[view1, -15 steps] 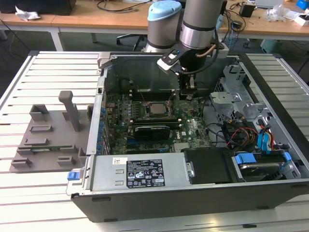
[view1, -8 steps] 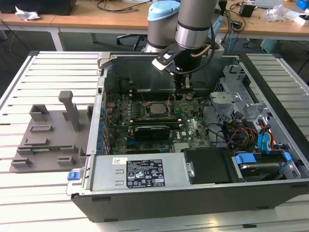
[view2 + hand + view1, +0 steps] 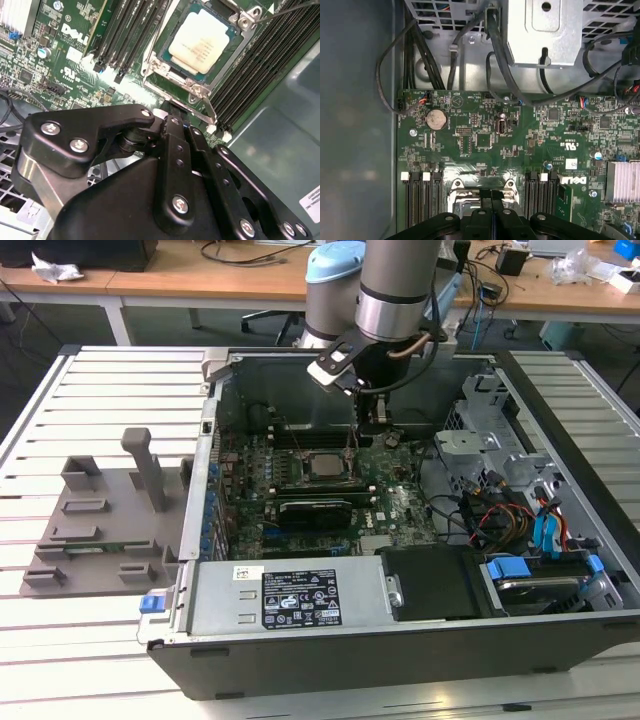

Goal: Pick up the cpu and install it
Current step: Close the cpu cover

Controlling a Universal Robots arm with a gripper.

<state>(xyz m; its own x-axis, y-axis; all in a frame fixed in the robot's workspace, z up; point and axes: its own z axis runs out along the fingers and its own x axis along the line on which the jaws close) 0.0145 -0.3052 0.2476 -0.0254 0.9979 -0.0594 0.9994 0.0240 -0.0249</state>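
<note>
The cpu point(image 3: 322, 466) lies flat in its metal socket frame point(image 3: 172, 80) on the green motherboard point(image 3: 400, 505) inside the open computer case. Its silvery top point(image 3: 200, 42) faces up in the second wrist view. My gripper point(image 3: 375, 427) hangs just above the board, beside the socket on the exterior view's right and apart from the chip. Its fingers point(image 3: 486, 200) stand together, shut, with nothing visible between them. Their tip point(image 3: 172, 107) sits over the socket's edge by the thin lever wire. The socket's corner brackets point(image 3: 457, 184) show just beyond the fingers.
Black memory slots point(image 3: 125, 30) flank the socket on both sides. A metal drive cage point(image 3: 480, 430) and bundled cables point(image 3: 500, 515) fill the case's right in the exterior view. A grey fixture plate point(image 3: 110, 530) lies outside the case on the left. The power supply point(image 3: 290, 600) sits at the front.
</note>
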